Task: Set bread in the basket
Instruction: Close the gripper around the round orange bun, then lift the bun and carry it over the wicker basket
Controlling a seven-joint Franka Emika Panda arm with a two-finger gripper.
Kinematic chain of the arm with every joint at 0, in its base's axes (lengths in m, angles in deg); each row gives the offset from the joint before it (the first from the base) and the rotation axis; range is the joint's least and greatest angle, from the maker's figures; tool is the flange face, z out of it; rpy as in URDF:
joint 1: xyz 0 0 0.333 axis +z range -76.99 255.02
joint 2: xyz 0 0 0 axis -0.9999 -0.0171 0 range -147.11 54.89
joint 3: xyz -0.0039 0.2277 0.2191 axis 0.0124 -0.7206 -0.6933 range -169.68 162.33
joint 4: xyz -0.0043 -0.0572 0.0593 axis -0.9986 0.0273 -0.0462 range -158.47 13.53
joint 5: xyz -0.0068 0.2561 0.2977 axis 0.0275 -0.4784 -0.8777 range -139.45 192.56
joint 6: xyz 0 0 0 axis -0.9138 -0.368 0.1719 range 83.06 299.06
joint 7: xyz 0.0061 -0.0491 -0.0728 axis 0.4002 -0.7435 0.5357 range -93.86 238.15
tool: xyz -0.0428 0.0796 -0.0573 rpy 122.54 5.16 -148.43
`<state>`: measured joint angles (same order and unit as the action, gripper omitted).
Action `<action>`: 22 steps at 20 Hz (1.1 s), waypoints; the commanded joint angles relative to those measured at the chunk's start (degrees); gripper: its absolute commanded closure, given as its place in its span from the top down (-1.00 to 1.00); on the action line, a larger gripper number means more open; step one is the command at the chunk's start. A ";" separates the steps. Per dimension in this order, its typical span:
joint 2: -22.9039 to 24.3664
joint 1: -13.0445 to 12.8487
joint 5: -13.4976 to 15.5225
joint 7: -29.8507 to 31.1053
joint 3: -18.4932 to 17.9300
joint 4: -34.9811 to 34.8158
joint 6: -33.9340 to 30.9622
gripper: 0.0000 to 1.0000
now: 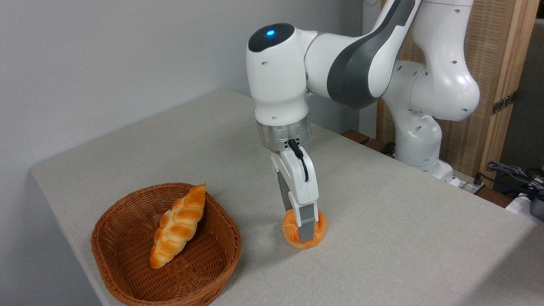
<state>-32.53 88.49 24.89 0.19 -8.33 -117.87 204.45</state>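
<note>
The bread [291, 230], a small round golden-orange bun, rests on the grey table [382, 238] just right of the basket. My gripper [304, 233] points straight down over it, with its near grey finger [307, 223] at the bun's front and the far finger hidden behind it. The jaws are open around the bun, which still touches the table. The basket [231, 242], round brown wicker with a low rim, sits at the table's front left corner, a short way left of the gripper.
A long braided loaf [178, 225] lies slanted inside the basket, leaning on its back rim. The table's front and left edges run close to the basket. The arm's base [418, 144] and some cables [510, 174] are at the back right.
</note>
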 commanded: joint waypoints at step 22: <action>-3.72 -0.27 9.28 -0.13 0.09 18.46 -15.43 -0.14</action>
<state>-32.68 88.41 27.68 -0.75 -8.27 -111.20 197.38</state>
